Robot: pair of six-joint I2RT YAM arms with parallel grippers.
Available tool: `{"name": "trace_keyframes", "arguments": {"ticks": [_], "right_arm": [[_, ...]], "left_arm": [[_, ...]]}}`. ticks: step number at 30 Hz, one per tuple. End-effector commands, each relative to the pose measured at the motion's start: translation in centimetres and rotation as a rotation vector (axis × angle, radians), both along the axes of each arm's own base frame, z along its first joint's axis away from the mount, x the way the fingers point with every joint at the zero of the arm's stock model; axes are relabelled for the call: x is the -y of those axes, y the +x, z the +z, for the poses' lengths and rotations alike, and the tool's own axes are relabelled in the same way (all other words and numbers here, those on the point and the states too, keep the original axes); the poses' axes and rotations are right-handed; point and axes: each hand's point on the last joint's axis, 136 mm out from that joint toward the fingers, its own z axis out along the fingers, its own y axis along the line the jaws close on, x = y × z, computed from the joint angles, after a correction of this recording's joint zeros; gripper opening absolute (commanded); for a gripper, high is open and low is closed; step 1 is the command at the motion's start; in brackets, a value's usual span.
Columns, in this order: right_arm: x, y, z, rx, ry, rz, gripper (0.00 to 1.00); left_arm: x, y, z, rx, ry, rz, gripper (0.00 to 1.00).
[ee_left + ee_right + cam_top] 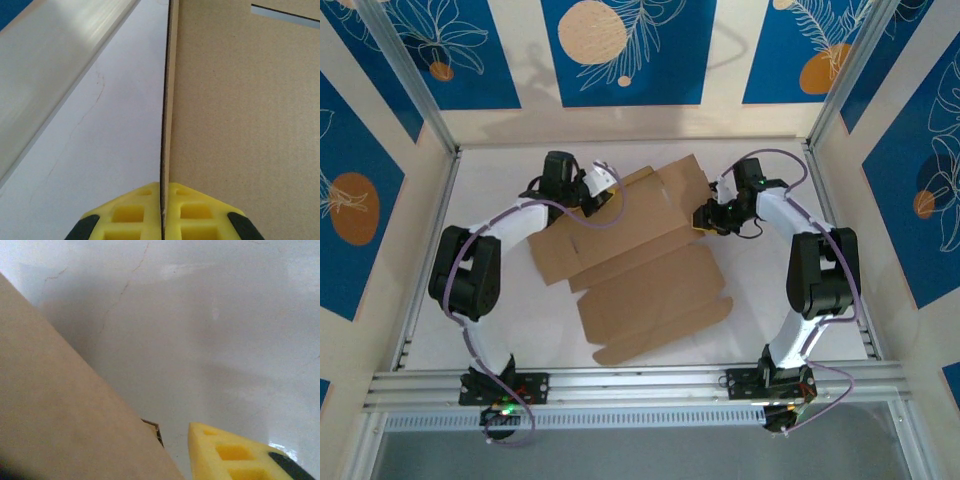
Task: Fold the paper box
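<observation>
Paper box [640, 270]: brown kraft sheet, mostly unfolded. It lies on the white table [500, 330] with one arm at either side of it. Near panels with rounded tabs lie flat. The far panels look slightly raised, though the top view does not settle that.

Left gripper [603, 190]: at the middle of the box's far edge. In the wrist view, left gripper [162, 202] has its yellow pads [192, 212] pressed together on a thin cardboard edge, which runs straight out from between them. Paper box [240, 125] spreads as a broad face to one side of that edge, and bare table [110, 140] lies on the other. A narrow slit [285, 14] is cut in the far part of the panel. Judgement: this pinch anchors the far edge, so the sheet cannot slide or turn while the other side is worked.

Right gripper [705, 225]: at the box's far-right edge, tips pointing at it. In its wrist view one yellow finger [230, 455] sits just beside the edge of the paper box [60, 405], with a gap between them. The other finger is hidden by the cardboard. Cannot tell whether these fingers straddle the panel, though they stand part open.

Judgement: early in the fold, no walls formed. The right side looks set to take the opposite flap against the left hold. Risk: a thin edge may slip free or crease off its score line.
</observation>
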Motion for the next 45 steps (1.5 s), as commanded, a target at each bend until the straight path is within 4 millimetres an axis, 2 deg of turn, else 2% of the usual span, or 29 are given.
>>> {"name": "trace_keyframes", "arguments": {"ticks": [1, 4, 10, 14, 19, 26, 29, 33, 35, 45], "right_arm": [[-1.3, -2.0, 0.4, -0.024, 0.053, 0.026, 0.41], [-1.5, -2.0, 0.6, 0.0, 0.098, -0.009, 0.43], [-1.2, -1.9, 0.9, 0.043, 0.126, -0.074, 0.39], [-0.3, -1.6, 2.2, 0.109, 0.183, -0.135, 0.49], [-0.2, -1.4, 3.3, 0.18, 0.198, -0.121, 0.49], [0.1, -1.0, 2.4, 0.166, 0.099, -0.078, 0.46], [0.1, -0.4, 2.6, 0.188, 0.063, -0.067, 0.46], [0.5, 0.5, 3.1, 0.238, -0.011, -0.081, 0.56], [0.7, 0.9, 3.3, 0.259, -0.038, -0.086, 0.57], [0.6, 2.3, 2.5, 0.246, -0.056, -0.074, 0.52]], "left_arm": [[1.2, 1.3, 4.3, 0.11, -0.034, 0.012, 0.0], [1.3, 1.4, 4.2, 0.111, -0.018, 0.022, 0.0], [1.1, 1.6, 4.2, 0.109, -0.005, 0.039, 0.0], [1.1, 1.6, 4.2, 0.113, 0.0, 0.041, 0.0], [1.2, 1.5, 4.5, 0.116, -0.004, 0.034, 0.0], [1.6, 1.2, 4.5, 0.114, -0.003, 0.022, 0.0], [1.7, 1.1, 4.4, 0.117, 0.005, 0.019, 0.0], [2.0, 1.0, 4.4, 0.118, 0.019, 0.014, 0.0], [2.1, 1.0, 4.5, 0.121, 0.023, 0.012, 0.0], [2.0, 0.9, 4.8, 0.13, 0.032, 0.01, 0.0]]}}
